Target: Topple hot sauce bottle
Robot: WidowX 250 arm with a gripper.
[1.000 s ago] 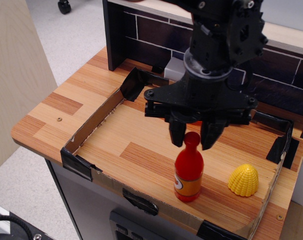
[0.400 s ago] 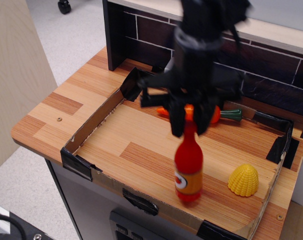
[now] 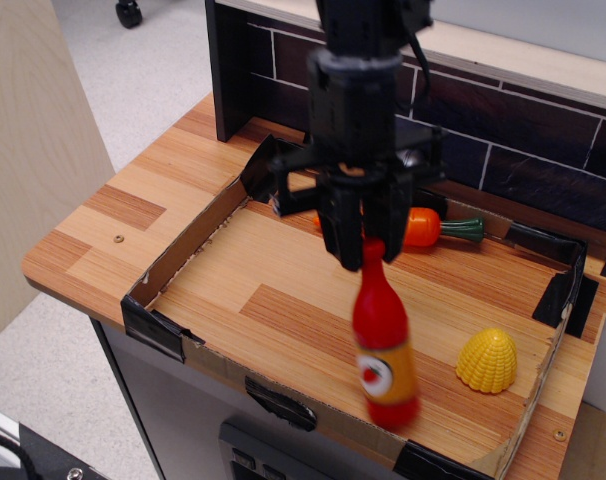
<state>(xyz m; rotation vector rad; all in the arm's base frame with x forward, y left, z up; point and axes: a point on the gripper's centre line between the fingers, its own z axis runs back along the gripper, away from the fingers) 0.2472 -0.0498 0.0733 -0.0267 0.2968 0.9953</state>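
Now the black gripper (image 3: 364, 255), its fingers pinching the cap of the glossy red plastic hot sauce bottle (image 3: 384, 345), has swung left, tilting it toward toppling.

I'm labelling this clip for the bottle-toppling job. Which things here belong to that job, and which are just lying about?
Part of the job:
- hot sauce bottle, tilted, its cap between the gripper's fingers
- gripper, at the bottle's top

Just lying about:
- orange carrot with green stem, at the back of the tray
- yellow corn piece, to the right
- cardboard tray wall
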